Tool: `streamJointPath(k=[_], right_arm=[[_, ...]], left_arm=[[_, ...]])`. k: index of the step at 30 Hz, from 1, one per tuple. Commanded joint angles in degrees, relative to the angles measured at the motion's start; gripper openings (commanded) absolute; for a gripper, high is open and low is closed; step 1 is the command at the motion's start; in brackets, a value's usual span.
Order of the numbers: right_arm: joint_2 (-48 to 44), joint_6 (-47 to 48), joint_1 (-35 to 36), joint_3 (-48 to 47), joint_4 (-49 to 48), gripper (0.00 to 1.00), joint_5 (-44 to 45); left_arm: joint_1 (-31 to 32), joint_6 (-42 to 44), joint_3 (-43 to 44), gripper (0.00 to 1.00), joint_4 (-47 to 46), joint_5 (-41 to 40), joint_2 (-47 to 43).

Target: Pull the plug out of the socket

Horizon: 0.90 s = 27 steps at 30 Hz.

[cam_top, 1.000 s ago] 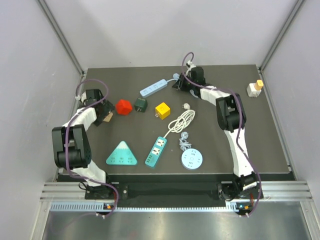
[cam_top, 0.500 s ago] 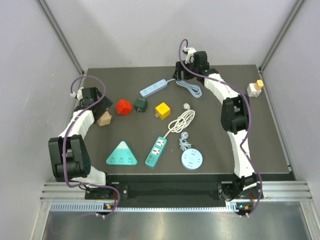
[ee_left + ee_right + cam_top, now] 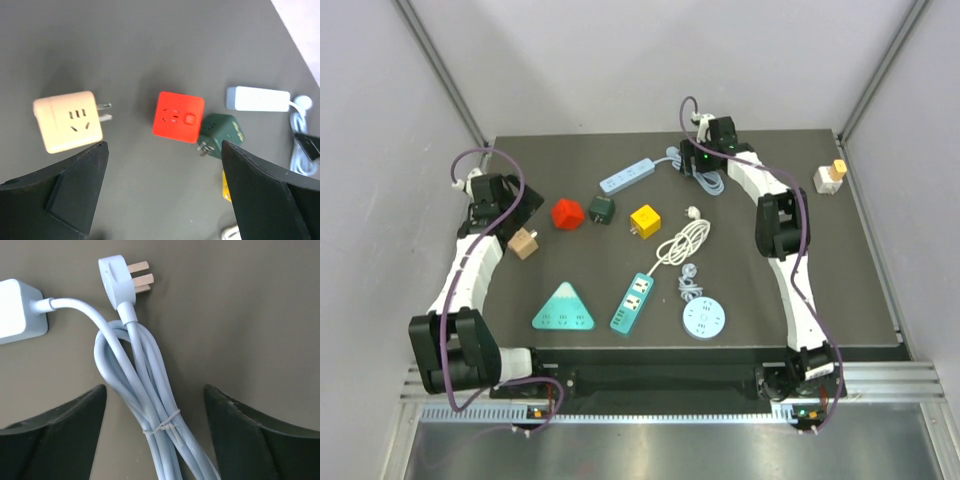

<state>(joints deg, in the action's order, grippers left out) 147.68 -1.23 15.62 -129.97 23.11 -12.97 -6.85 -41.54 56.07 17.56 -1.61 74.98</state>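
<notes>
A white cube socket with a yellow plug in it [image 3: 830, 177] stands at the far right of the table, far from both grippers. My left gripper [image 3: 505, 212] is open and empty; in the left wrist view it [image 3: 162, 167] hovers above bare mat between a beige cube adapter [image 3: 67, 121] and a red cube socket [image 3: 178, 117]. My right gripper [image 3: 705, 165] is open and empty; in the right wrist view it [image 3: 155, 407] hovers over a bundled pale-blue cable [image 3: 150, 405] whose plug [image 3: 120, 280] lies free.
A dark green adapter [image 3: 220, 136] lies beside the red cube, prongs showing. A pale-blue power strip [image 3: 626, 175], a yellow cube [image 3: 645, 220], a coiled white cable [image 3: 685, 240], a green strip [image 3: 635, 302], a triangular socket [image 3: 564, 308] and a round socket [image 3: 705, 320] lie mid-table.
My left gripper has risen up away from the beige cube, and its arm has stretched out. My right gripper rose toward the far edge, then came back over the cable bundle.
</notes>
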Motion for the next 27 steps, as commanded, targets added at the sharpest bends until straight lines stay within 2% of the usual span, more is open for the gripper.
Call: streamJointPath(k=[1, 3, 4, 6, 9, 10, 11, 13, 14, 15, 21, 22, 23, 27], right_arm=[[0.24, -0.95, -0.41, -3.01, 1.94, 0.73, 1.19], [0.86, -1.49, -0.41, -3.44, 2.55, 0.69, 1.28], [1.21, -1.58, -0.41, -4.49, 3.68, 0.58, 1.46], [2.35, -2.54, -0.32, -6.25, 4.92, 0.47, 4.08], [3.41, -4.73, -0.41, -7.57, 7.29, 0.14, 9.52], [3.32, -6.74, -0.59, -7.58, 8.08, 0.0, 11.55], [2.28, -7.72, -0.67, -7.05, 8.17, 0.0, 16.35], [-0.09, -11.48, -1.37, -2.68, 7.74, 0.0, 20.6], [-3.76, -12.99, -1.64, 0.04, 7.21, 0.0, 23.84], [-6.06, -16.14, -2.16, 6.77, 6.6, 0.0, 25.35], [-28.03, -21.0, -3.75, 37.54, -0.96, 0.0, 29.41], [-36.5, -21.44, -3.66, 45.78, -0.27, 0.0, 29.06], [-36.58, -21.44, -3.66, 45.86, -0.26, 0.0, 29.06], [-46.32, -21.62, -2.0, 59.81, 2.55, 0.0, 30.28]], left_arm=[[0.08, -0.21, -0.61, 0.99, -2.09, 3.44, -2.47], [0.17, -0.3, -0.61, 0.99, -2.09, 3.98, -3.08], [0.17, -0.47, -0.7, 0.99, -2.09, 4.41, -3.43], [0.09, -0.47, -0.7, 0.99, -2.18, 4.77, -4.05], [0.17, -0.82, -0.7, 0.99, -2.18, 5.38, -5.1], [0.43, -0.82, -0.79, 0.99, -2.44, 5.65, -5.28], [0.35, -0.91, -0.96, 0.99, -2.44, 5.91, -5.72], [0.61, -1.26, -1.14, 0.99, -2.44, 6.61, -6.07], [0.61, -1.44, -1.4, 0.99, -2.36, 7.14, -6.42], [0.61, -1.7, -1.49, 0.98, -2.44, 8.19, -6.69], [1.05, -1.79, -2.28, 0.98, -1.48, 12.32, -9.32], [1.31, -2.05, -2.81, 0.98, -1.3, 15.64, -10.54], [1.32, -2.05, -2.81, 0.98, -1.3, 15.67, -10.56], [2.28, -2.49, -3.78, 0.98, -1.3, 18.74, -12.57]])
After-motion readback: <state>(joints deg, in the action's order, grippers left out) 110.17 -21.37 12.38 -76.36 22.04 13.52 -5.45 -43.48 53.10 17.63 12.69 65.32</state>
